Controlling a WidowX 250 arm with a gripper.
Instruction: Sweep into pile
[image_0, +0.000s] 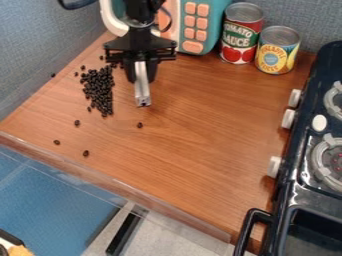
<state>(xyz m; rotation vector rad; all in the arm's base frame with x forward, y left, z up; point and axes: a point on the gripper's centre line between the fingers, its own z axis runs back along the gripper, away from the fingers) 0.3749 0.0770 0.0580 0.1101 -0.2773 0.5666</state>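
One black gripper (141, 79) over the upper left part of the counter (200, 120), clamped on a silver tool (142, 95). Points with its free end toward the near edge of the counter, long axis nearly up and down in the view, leaning only slightly. Hard to tell whether touching the wood or just above it.

Just left of the tool, black beans (99, 90), most of them gathered in one stretched heap. Long axis roughly top to bottom here too, close to the tool's own line, with loose fringes at the upper end and near the foot.

Well along, judging by that heap, but not finished. Left to bring in: a single bean below the tool's tip, three more scattered below the heap toward the near edge, one out to the far left, a few around the top. Probably calls for short strokes up and left, without breaking the heap apart.

Farther out, behind the gripper, a teal microwave (212, 25); next to it a red can (240, 40) and a yellow can (275, 57); along the right, a black stove (299, 165).
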